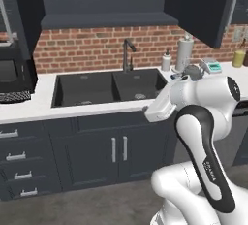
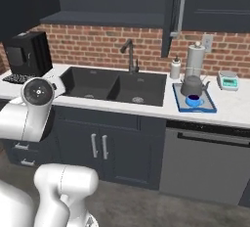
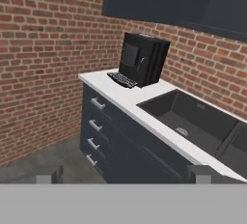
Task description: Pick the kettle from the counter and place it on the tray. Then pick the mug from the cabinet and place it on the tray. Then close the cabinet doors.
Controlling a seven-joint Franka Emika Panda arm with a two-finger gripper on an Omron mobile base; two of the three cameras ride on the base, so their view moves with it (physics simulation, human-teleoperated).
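Open and empty, end effector (image 3: pixel 123 175) faces the bench's (image 2: pixel 229 111) left end, while kettle (image 2: pixel 192 86) and mug (image 2: pixel 194 101) already sit on the tray (image 2: pixel 211 107) at the right, leaving stiff cabinet doors (image 2: pixel 171 15) probably best pushed near their bar handles.

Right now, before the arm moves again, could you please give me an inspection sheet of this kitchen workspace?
Surface: white speckled stone counter, no spill seen.
Job's things: squat dark-grey metal kettle and small bright-blue mug on the blue-rimmed grey tray; dark charcoal cabinet doors open.
Clutter: tall pale paper-towel roll, white soap bottle, white scale with teal screen, black coffee machine.
Grippers: two-finger gripper open, empty.
Cables: nothing seen.
Surroundings: red brick wall, black double sink.
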